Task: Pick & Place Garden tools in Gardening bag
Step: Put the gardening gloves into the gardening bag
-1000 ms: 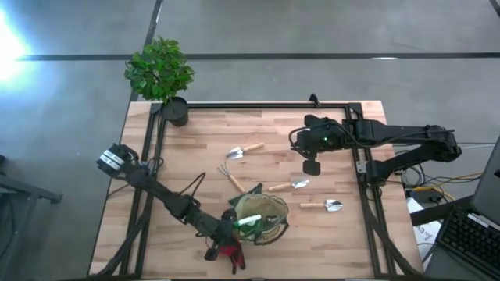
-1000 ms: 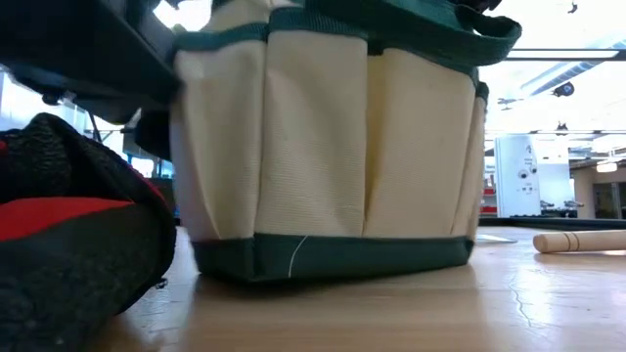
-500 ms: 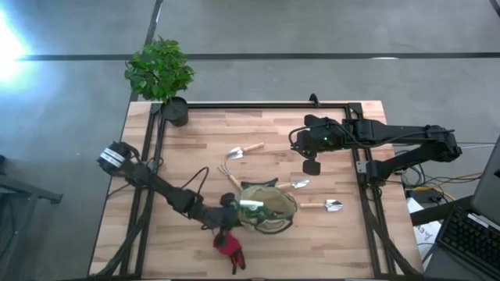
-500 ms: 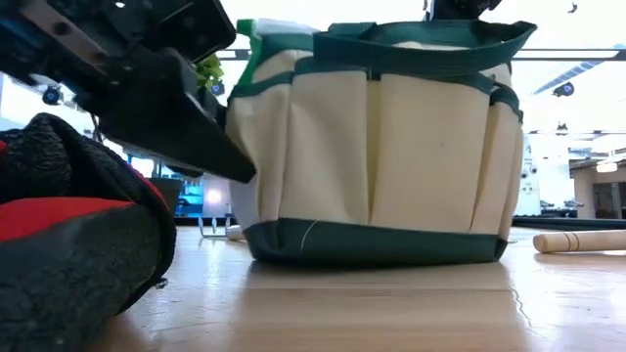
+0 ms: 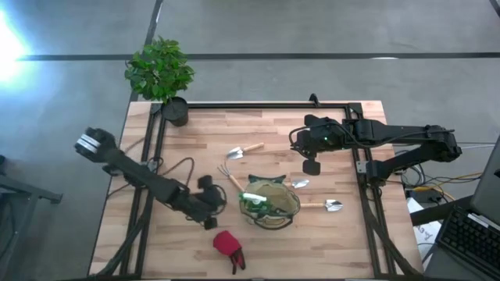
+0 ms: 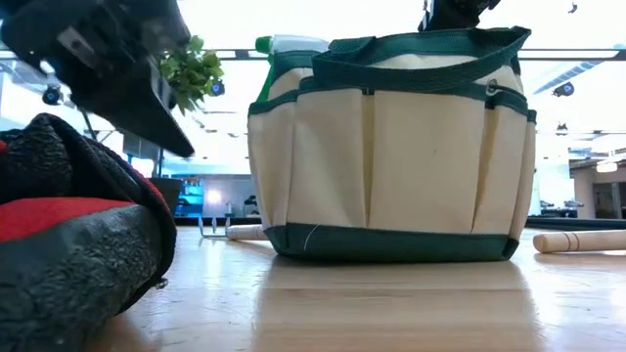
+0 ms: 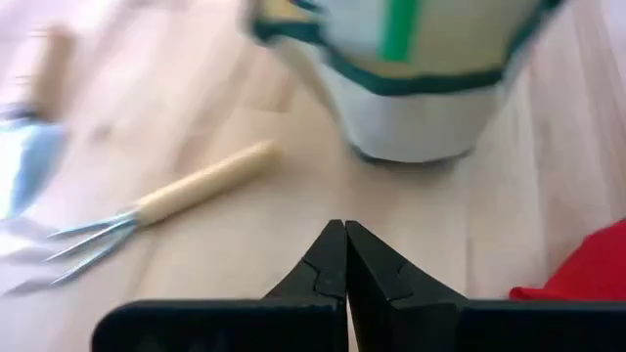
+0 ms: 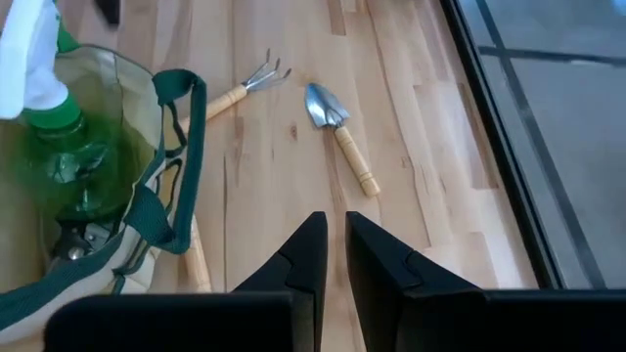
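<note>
The tan gardening bag with green trim stands upright on its base in the table's middle, with the green spray bottle upright inside it. My left gripper hovers shut just left of the bag, pointing at it, between the rake and the red glove. The rake and three trowels lie flat on the wood. My right gripper waits above the far right, its fingers together but for a thin slit, with nothing between them.
A leafy potted plant stands in its black pot at the far left corner. A black frame rail runs along the table's far edge and sides. In the low view the glove fills the near left.
My left gripper has drawn back from the bag's near side, toward the table's left and far side, and has tipped from steeply down toward level. It stays shut. The bag has slid a little toward the far right and stands upright. My right arm has kept still.
</note>
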`<action>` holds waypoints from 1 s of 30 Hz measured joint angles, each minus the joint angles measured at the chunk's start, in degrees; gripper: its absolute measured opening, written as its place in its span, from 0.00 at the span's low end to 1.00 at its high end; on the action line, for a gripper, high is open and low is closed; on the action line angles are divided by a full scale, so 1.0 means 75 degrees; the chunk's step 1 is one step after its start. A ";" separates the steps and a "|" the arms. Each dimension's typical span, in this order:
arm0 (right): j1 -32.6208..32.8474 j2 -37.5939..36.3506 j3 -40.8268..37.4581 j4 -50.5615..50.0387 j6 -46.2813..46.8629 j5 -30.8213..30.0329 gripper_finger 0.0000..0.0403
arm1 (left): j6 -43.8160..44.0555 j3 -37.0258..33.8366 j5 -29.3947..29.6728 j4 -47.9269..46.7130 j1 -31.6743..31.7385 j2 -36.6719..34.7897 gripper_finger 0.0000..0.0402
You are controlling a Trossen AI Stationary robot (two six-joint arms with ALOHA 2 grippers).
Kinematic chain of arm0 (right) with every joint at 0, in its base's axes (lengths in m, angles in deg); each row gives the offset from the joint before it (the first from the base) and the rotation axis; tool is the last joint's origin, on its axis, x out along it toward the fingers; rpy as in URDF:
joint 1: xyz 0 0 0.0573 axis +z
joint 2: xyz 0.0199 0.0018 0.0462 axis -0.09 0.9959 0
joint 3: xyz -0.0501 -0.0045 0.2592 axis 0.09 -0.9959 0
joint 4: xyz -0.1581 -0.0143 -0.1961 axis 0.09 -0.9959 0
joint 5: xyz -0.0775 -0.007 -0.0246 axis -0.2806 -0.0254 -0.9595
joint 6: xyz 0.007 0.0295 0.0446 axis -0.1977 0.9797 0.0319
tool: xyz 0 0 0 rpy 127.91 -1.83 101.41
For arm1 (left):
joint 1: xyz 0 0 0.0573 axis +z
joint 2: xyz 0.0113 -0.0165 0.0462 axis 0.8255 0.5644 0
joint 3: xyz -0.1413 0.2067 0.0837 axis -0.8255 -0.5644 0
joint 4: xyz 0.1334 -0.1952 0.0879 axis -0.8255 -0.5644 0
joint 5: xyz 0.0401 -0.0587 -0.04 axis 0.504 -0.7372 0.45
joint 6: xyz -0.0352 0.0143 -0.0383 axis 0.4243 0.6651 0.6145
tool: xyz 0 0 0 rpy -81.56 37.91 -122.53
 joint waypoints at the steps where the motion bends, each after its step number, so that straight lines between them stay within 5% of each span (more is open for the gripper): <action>1: 0.0000 0.0000 0.0000 -0.0072 0.0053 0.0001 0.08 | 0.0275 0.0000 0.0144 -0.0366 -0.0076 -0.0303 0.00; 6: 0.0000 0.0000 -0.0003 -0.0367 0.0197 0.0001 0.08 | 0.1169 0.0000 -0.0481 -0.1285 -0.0588 -0.1561 0.00; 14: 0.0000 0.0000 -0.0003 -0.0079 0.0177 0.0000 0.08 | -0.0074 0.0469 -0.2055 -0.0704 -0.0744 -0.1557 0.04; 30: 0.0000 0.0000 -0.0003 -0.0005 0.0116 -0.0012 0.08 | -0.0704 0.2149 -0.3291 -0.1059 -0.0668 0.1073 0.64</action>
